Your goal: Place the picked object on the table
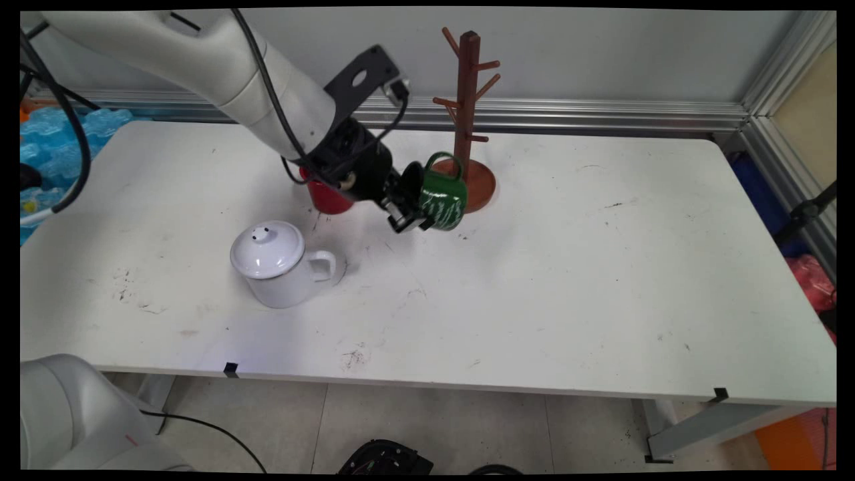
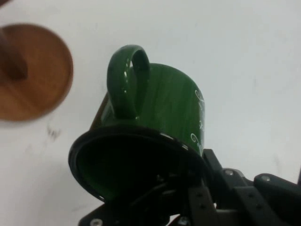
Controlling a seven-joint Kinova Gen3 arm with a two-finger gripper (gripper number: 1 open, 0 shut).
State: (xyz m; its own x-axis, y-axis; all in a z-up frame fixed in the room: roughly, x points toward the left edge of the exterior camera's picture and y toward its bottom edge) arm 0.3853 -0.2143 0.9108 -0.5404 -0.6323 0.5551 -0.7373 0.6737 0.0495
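Observation:
My black gripper (image 1: 415, 208) is shut on the rim of a green enamel mug (image 1: 443, 198) with white markings. The mug lies tipped on its side in the grip, its handle (image 1: 443, 160) pointing up toward the brown wooden mug tree (image 1: 469, 107). In the hand view the green mug (image 2: 160, 108) fills the middle, its dark rim (image 2: 136, 141) toward the camera and its handle (image 2: 128, 80) on top. The tree's round base (image 2: 35, 70) shows at the upper left, close beside the mug. The mug appears held just above the table.
A red cup (image 1: 327, 197) stands behind my wrist, partly hidden. A white enamel pot with a lid (image 1: 277, 262) sits at the front left of the white table (image 1: 568, 280). Blue packs (image 1: 60, 143) lie beyond the left edge, red items (image 1: 811, 280) beyond the right.

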